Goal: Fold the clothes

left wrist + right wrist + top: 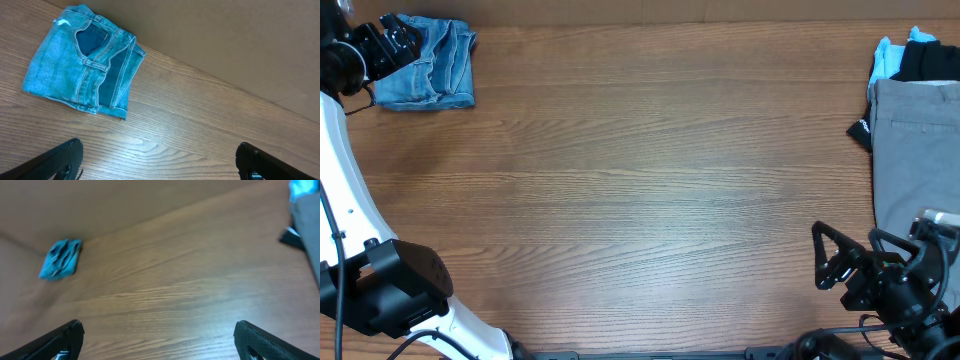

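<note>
Overhead, the folded jeans (428, 62) lie at the upper left of the table (640, 180), grey trousers (918, 150) at the right edge. Left gripper (159, 162) and right gripper (159, 341) both gape wide.

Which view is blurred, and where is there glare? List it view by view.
Overhead: sharp and evenly lit. Left wrist: sharp, with a pale sheen on the table near the folded jeans. Right wrist: soft throughout, the jeans only a smeared blue patch.
</note>
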Action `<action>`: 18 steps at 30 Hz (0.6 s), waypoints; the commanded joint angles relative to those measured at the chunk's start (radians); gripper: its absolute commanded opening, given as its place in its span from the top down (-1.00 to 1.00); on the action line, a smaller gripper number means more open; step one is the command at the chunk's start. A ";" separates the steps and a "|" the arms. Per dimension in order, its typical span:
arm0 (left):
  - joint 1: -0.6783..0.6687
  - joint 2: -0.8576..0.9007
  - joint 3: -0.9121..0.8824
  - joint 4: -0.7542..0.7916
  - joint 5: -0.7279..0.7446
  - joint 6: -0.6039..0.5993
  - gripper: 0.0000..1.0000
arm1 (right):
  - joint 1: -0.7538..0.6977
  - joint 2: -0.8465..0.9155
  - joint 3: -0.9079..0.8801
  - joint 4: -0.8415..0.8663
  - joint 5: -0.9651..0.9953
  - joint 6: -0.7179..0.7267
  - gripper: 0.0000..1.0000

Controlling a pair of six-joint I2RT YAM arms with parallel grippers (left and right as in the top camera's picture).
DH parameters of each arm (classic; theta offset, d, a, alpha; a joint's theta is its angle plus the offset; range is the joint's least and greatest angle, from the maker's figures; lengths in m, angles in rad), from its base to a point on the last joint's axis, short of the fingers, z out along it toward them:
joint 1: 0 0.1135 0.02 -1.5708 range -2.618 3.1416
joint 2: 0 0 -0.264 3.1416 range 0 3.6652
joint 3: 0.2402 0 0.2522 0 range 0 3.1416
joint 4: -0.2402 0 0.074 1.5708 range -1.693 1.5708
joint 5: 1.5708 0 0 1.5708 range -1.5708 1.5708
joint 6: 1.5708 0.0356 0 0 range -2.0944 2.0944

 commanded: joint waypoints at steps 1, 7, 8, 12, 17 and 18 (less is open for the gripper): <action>-0.008 0.003 0.005 0.001 0.019 -0.014 -1.00 | 0.090 0.000 -0.020 0.064 0.005 0.001 -1.00; -0.008 0.003 0.005 0.001 0.019 -0.014 -1.00 | 0.290 -0.055 -0.226 0.403 0.123 -0.001 -1.00; -0.008 0.003 0.005 0.001 0.019 -0.014 -1.00 | 0.312 -0.072 -0.278 0.459 0.127 -0.001 -1.00; -0.008 0.003 0.005 0.001 0.019 -0.014 -1.00 | 0.382 -0.147 -0.531 0.750 0.150 -0.001 -1.00; -0.008 0.003 0.005 0.001 0.019 -0.014 -1.00 | 0.462 -0.214 -0.858 1.144 0.213 -0.001 -1.00; -0.008 0.003 0.005 0.001 0.019 -0.014 -1.00 | 0.471 -0.225 -0.905 1.199 0.212 0.000 -1.00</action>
